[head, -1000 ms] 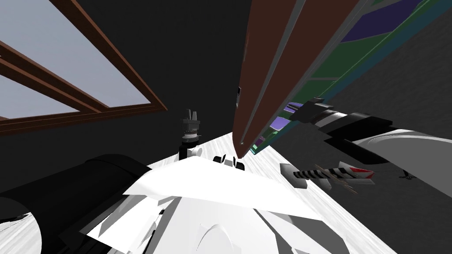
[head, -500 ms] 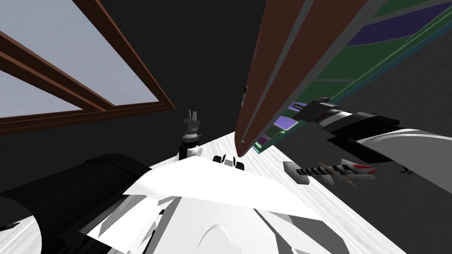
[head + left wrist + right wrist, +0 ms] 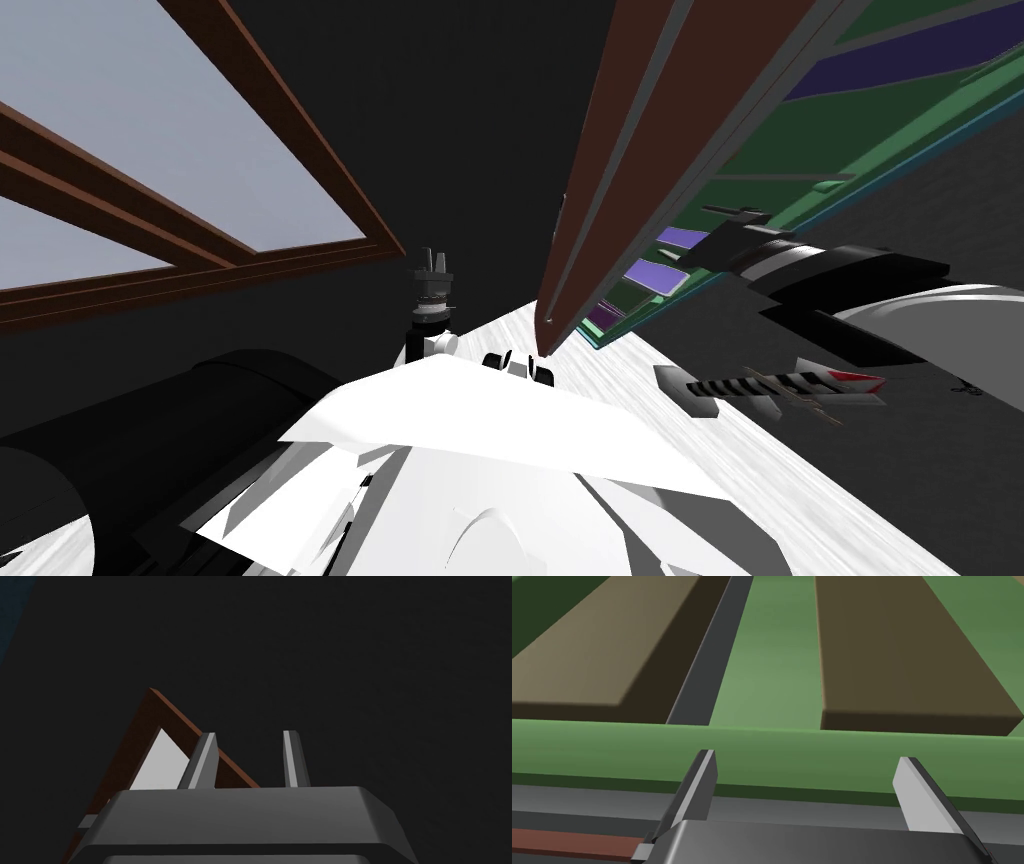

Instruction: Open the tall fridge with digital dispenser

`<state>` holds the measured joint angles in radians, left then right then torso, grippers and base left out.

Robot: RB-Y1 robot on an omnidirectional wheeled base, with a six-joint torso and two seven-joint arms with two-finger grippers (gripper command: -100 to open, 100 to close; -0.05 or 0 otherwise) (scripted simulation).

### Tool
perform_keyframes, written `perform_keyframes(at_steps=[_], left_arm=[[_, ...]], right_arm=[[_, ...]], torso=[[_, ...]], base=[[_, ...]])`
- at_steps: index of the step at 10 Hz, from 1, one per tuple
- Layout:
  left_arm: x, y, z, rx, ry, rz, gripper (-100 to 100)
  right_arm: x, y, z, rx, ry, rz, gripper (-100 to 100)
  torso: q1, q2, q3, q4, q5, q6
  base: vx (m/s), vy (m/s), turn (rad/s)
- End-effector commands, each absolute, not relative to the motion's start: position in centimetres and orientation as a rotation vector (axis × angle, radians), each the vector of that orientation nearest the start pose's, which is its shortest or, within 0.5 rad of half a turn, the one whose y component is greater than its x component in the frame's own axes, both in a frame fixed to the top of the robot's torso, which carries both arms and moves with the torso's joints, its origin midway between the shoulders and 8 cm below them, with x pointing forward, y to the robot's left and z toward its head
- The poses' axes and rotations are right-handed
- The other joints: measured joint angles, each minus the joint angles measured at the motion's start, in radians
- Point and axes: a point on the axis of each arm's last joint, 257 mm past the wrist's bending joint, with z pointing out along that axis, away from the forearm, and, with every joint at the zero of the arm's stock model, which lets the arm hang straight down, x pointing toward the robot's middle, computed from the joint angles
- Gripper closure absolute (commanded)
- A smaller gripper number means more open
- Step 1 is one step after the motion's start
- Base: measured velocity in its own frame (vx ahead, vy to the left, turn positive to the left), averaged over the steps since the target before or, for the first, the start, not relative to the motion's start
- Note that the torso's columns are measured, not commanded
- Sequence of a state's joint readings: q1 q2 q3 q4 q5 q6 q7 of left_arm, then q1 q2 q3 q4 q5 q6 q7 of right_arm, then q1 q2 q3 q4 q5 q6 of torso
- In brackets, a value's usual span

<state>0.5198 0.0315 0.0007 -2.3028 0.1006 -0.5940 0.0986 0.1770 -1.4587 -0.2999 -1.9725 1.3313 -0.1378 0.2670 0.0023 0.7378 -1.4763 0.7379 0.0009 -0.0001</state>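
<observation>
Right gripper (image 3: 806,755) spread wide, empty, at the open fridge's (image 3: 690,110) green ledge (image 3: 612,746) — left gripper (image 3: 249,733) slightly parted, empty.

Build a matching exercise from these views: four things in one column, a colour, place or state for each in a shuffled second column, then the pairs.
Things
1. right gripper
2. fridge door's outer panel
3. long object on the floor
4. left gripper

Descriptions
A. black and white stripes along its middle
B. raised near the window frame's corner
C. open, fingers facing a green rail
D. reddish brown

Pairs: 1-C, 2-D, 3-A, 4-B
</observation>
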Motion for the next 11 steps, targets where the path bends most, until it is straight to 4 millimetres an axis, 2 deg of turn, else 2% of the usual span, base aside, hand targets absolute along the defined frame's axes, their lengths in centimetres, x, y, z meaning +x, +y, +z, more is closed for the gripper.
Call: perform_keyframes(at_steps=[1, 3, 4, 5, 6, 7, 8, 10, 11], left_arm=[[32.0, 28.8, 4.5, -0.651, 0.479, -1.472, 0], [32.0, 28.8, 4.5, -0.651, 0.479, -1.472, 0], [32.0, 28.8, 4.5, -0.651, 0.479, -1.472, 0], [32.0, 28.8, 4.6, -0.650, 0.479, -1.472, 0], [32.0, 28.8, 4.5, -0.651, 0.479, -1.471, 0], [32.0, 28.8, 4.5, -0.650, 0.480, -1.471, 0], [32.0, 28.8, 4.5, -0.650, 0.480, -1.471, 0], [32.0, 28.8, 4.5, -0.651, 0.479, -1.472, 0], [32.0, 28.8, 4.5, -0.651, 0.479, -1.472, 0]], right_arm=[[50.5, -37.6, 11.4, -1.305, 0.951, -0.980, -100], [50.8, -38.9, 12.2, -1.295, 0.961, -1.007, -100], [50.7, -38.3, 11.8, -1.299, 0.957, -0.999, -100], [50.8, -38.4, 12.8, -1.304, 0.955, -1.005, -100], [50.8, -38.4, 12.4, -1.301, 0.955, -1.004, -100], [50.8, -38.4, 12.5, -1.302, 0.955, -1.004, 100], [51.0, -39.2, 12.7, -1.296, 0.966, -1.019, 100], [51.1, -40.1, 12.9, -1.290, 0.977, -1.034, 100], [51.2, -40.5, 13.0, -1.287, 0.983, -1.042, 100]], torso=[[-0.003, 0.001, 0.001, 0.000, -0.001, 0.000], [-0.002, 0.002, 0.001, 0.001, -0.001, 0.000], [-0.001, 0.002, 0.001, 0.001, 0.000, 0.000], [-0.010, 0.001, 0.001, 0.000, -0.003, 0.000], [-0.010, -0.005, -0.003, -0.001, -0.004, 0.000], [-0.009, -0.003, -0.002, -0.001, -0.003, 0.000], [-0.007, 0.001, 0.001, 0.000, -0.002, 0.000], [0.011, 0.001, 0.001, 0.000, 0.004, 0.000], [0.007, 0.001, 0.001, 0.000, 0.003, 0.000]], base=[[0.013, 0.264, -0.060], [-0.006, 0.289, -0.068], [-0.009, 0.137, -0.026], [0.084, 0.092, 0.011], [0.053, 0.055, -0.003], [0.006, 0.010, 0.001], [0.037, 0.161, -0.089], [0.038, 0.310, -0.124], [0.000, 0.278, -0.086]])
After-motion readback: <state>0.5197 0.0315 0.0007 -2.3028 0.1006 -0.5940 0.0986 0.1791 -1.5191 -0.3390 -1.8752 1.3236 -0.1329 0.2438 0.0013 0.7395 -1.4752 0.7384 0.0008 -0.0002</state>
